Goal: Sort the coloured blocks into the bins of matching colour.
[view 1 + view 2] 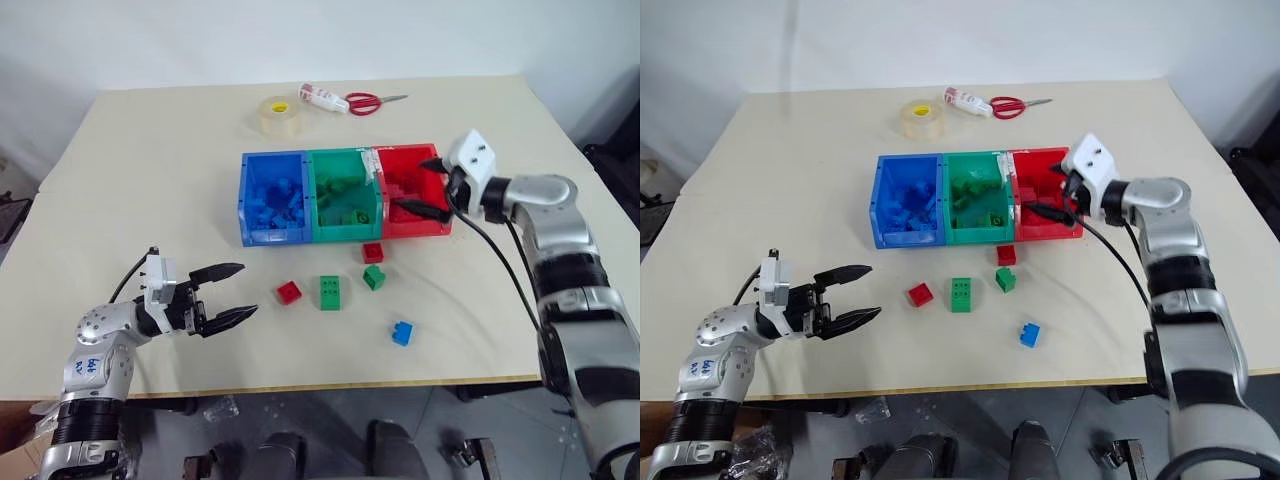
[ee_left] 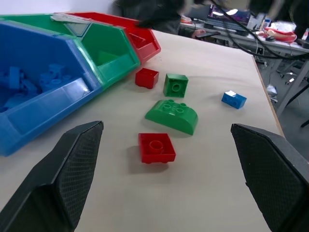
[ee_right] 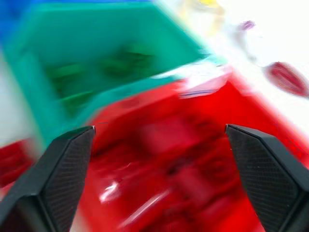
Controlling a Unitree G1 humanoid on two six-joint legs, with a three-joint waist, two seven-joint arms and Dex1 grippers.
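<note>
Five blocks [image 1: 329, 292] lie loose on the tabletop [image 1: 150, 180] before the bins [image 1: 340, 195], awaiting sorting, while the right tool [image 1: 428, 187] hangs spread and empty over the red bin and the left tool [image 1: 230, 293], also spread, faces them.

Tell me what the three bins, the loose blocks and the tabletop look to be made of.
Bins: probably moulded plastic, glossy; the walls show highlights and look slightly see-through. Loose blocks, such as the red block: hard plastic, smooth and faintly shiny, with moulded round studs. Tabletop: a matte cream surface with a wood-coloured edge, perhaps laminated board; the look leaves that open.
</note>
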